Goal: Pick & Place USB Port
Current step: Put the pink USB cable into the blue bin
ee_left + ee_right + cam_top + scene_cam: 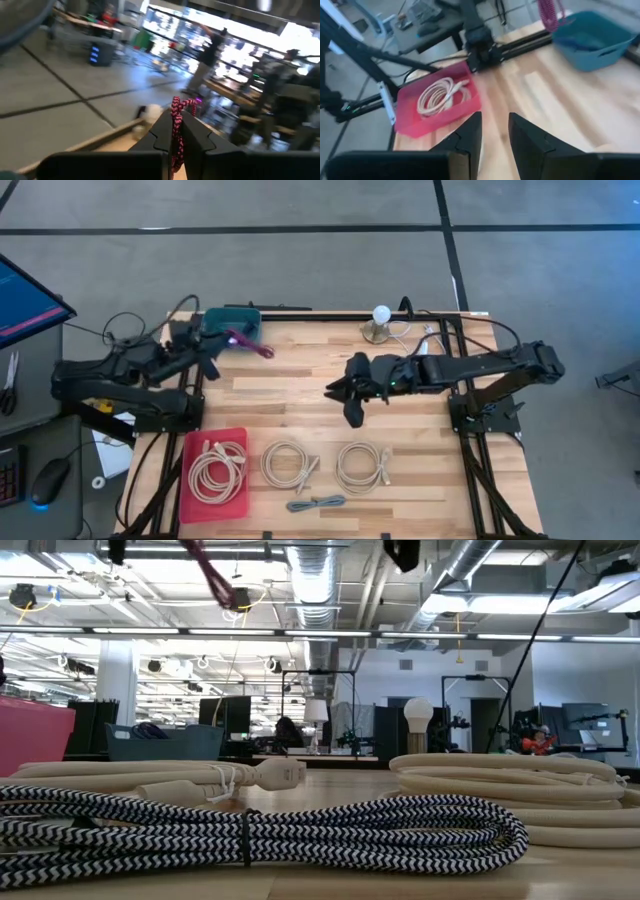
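Nearest, in the low view, black-and-white braided cable (250,830) is lying coiled. From above, left gripper (228,340) is clenching pink-and-black braided USB cable (253,345) beside teal plastic bin (232,322); right gripper (352,415) is hovering mid-table. Its wrist view shows parted, empty fingers (527,137).

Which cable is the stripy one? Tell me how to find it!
Look along the wooden table's near edge, below the row of three cream coils. The stripy cable lies there alone, in front of the two loose cream coils. It is the only grey, black-and-white braided bundle, small and flat.
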Motion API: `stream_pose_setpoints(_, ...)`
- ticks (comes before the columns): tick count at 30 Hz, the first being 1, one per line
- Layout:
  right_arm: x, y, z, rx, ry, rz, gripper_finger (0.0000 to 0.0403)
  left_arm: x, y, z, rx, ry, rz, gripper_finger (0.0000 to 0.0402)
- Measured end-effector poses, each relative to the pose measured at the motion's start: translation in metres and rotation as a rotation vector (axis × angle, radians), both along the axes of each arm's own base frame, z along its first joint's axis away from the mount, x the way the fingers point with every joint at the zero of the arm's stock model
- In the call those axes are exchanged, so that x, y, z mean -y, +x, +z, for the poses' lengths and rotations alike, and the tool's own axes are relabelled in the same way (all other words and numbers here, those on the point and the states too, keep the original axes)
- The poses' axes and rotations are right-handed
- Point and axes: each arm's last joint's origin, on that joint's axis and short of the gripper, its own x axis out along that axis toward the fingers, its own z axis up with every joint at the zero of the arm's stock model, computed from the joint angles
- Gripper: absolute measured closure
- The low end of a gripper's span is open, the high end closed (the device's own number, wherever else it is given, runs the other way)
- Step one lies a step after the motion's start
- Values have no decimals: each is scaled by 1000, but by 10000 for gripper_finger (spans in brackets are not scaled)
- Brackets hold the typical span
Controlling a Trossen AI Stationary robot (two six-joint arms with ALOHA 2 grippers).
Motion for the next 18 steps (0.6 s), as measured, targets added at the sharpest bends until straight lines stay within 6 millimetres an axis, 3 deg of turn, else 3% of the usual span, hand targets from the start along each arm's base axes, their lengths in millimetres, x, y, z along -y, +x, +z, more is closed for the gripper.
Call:
stream_pose_setpoints(5, 5, -18, 17, 40, -54, -65, 320, -5, -15, -11, -3, 36, 84, 386)
stream_pose_setpoints(18, 12, -62, 43, 59, -119, -215, 322, -22, -40, -70, 0, 6, 511, 386)
